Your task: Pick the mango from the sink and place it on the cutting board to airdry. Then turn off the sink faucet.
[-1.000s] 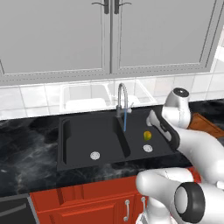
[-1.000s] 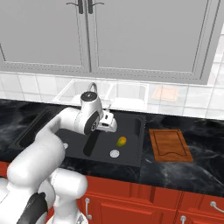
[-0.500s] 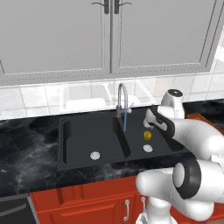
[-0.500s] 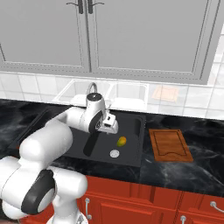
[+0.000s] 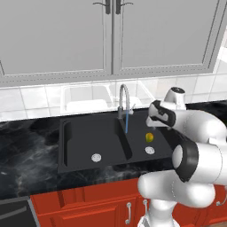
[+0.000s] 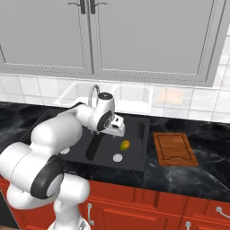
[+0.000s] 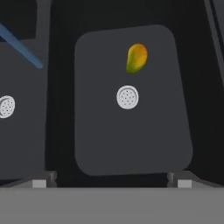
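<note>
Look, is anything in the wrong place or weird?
Yes: a mango lies in the sink's right basin beside the drain, and the faucet runs water into the sink with nothing under the stream.

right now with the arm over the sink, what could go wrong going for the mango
The mango is small and rounded, lying loose on the smooth basin floor beside the drain; the open gripper, above it, could nudge it into rolling rather than pinch it.

The faucet is running a stream into the neighbouring basin close to the arm, so a careless descent might clip the spout.

The cutting board sits beyond the sink rim; a weak grip may drop the fruit.
</note>
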